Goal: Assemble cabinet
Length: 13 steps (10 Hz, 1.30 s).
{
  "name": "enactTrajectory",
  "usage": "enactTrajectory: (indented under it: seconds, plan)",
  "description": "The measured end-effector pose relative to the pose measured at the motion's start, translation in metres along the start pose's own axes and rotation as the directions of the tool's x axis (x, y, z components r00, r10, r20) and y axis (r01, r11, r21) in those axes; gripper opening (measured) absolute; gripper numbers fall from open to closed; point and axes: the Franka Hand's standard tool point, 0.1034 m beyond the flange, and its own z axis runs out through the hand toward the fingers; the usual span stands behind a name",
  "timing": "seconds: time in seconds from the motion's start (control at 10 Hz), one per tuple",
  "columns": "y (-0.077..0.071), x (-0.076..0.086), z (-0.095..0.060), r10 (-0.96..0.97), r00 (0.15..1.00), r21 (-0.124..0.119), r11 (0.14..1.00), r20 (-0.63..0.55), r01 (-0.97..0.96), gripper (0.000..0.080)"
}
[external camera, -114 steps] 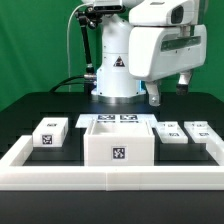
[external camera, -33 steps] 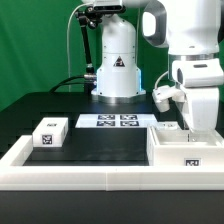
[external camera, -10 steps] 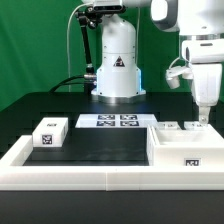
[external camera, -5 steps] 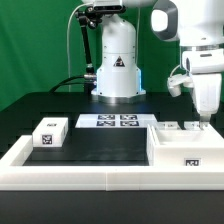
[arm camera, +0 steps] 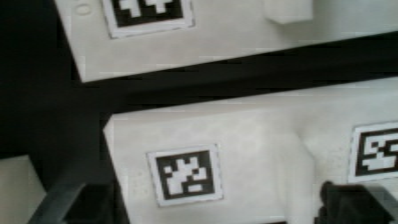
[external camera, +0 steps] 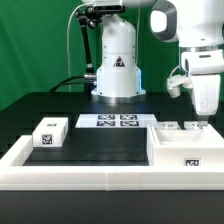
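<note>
So the two-finger gripper (external camera: 203, 120) is hanging right over a small white plastic block with a square tag (external camera: 200, 129), and in the wrist view its dark fingers (arm camera: 80, 203) are spread wide either side of that block (arm camera: 183, 172), gripping nothing. The cabinet (external camera: 172, 150), the big white plastic box with black-and-white tags, sits in the front corner on the exterior view's right, tight against the long white rail (external camera: 90, 178) and just in front of the small blocks. My worry is how crowded that spot is. A second small white block (external camera: 167, 128) lies close beside the target and the cabinet's back wall is just in front, so a finger coming down slightly off could land on top of something or shove the neighbour. An off-centre pinch could also twist the block. I can't tell which piece the white surface across the dark gap in the wrist view is. Compared with the oldest frame, the cabinet has moved from the middle front into that corner. The arm has dropped a little since a second ago and has barely moved in the last half second.
</note>
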Motion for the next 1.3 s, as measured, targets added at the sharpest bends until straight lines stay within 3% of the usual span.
enactTrajectory:
  seconds: [0.2, 0.3, 0.4, 0.5, 1.0, 1.1, 1.2, 1.3]
  plan:
    - [-0.002, 0.0015, 0.0039, -0.006, 1.0, 0.004, 1.0, -0.004, 0.006, 0.0229]
    - [-0.002, 0.0015, 0.0039, -0.006, 1.0, 0.004, 1.0, -0.004, 0.006, 0.0229]
    - [-0.002, 0.0015, 0.0039, -0.006, 1.0, 0.004, 1.0, -0.004, 0.006, 0.0066]
    - [-0.002, 0.0015, 0.0039, -0.006, 1.0, 0.004, 1.0, -0.004, 0.006, 0.0021]
    - [-0.002, 0.0015, 0.0039, -0.006, 1.0, 0.004, 1.0, -0.004, 0.006, 0.0002]
    - [0.0, 0.0024, 0.0023, -0.006, 1.0, -0.001, 1.0, -0.007, 0.006, 0.0089]
    - [0.0006, 0.0011, 0.0023, -0.001, 1.0, -0.016, 1.0, -0.015, 0.001, 0.0226]
    - [0.0, 0.001, 0.0023, 0.01, 1.0, -0.014, 1.0, -0.014, -0.01, 0.0226]
